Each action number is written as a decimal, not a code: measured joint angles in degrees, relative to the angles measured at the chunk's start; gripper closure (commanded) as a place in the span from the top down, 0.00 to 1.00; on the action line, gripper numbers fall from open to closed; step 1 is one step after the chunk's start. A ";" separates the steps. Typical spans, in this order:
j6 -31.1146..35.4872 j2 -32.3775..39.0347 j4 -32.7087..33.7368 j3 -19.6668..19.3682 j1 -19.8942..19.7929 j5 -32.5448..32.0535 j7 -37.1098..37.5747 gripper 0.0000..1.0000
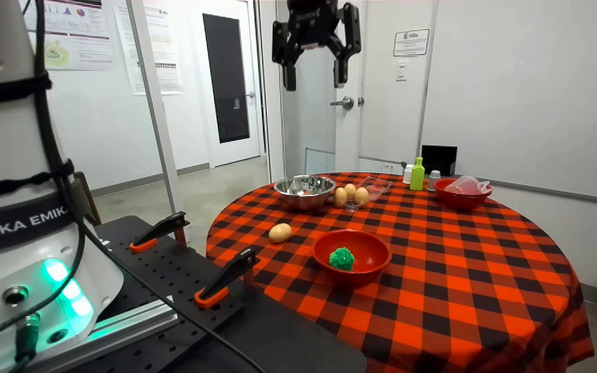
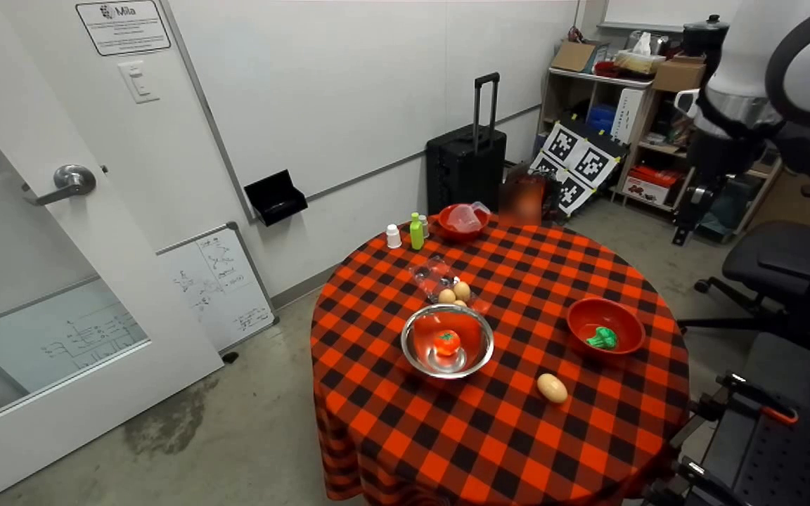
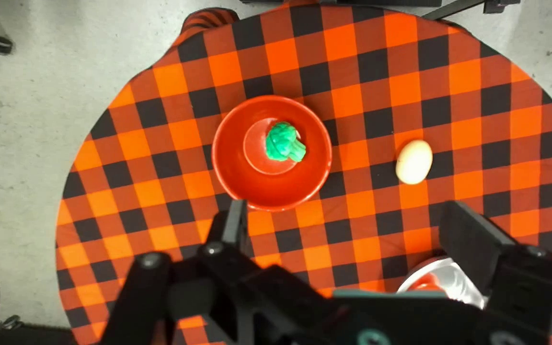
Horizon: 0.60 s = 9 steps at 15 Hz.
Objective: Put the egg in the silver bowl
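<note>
A single light tan egg (image 1: 280,233) lies on its side on the checked tablecloth in both exterior views (image 2: 552,388). In the wrist view the egg (image 3: 414,162) looks cream-coloured, right of the middle. The silver bowl (image 1: 304,202) stands behind the egg and holds a red tomato (image 2: 447,343). In the wrist view the silver bowl (image 3: 463,282) is partly hidden behind my right finger and the gripper body. My gripper (image 1: 314,83) is open and empty, high above the table. Its fingers show wide apart in the wrist view (image 3: 345,208).
A red bowl (image 1: 351,256) with green broccoli (image 3: 283,142) stands near the egg. Three more eggs (image 1: 350,194) sit in a clear carton (image 2: 433,275) beside the silver bowl. A green bottle (image 2: 416,232), white shakers (image 2: 393,236) and another red bowl (image 1: 462,197) stand at the far edge.
</note>
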 measured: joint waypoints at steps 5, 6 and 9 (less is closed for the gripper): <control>8.81 8.02 -3.18 2.49 3.74 4.38 0.48 1.00; 10.40 9.78 -3.42 2.88 4.33 5.23 0.46 1.00; 15.12 15.05 -3.52 4.15 5.82 7.79 0.40 1.00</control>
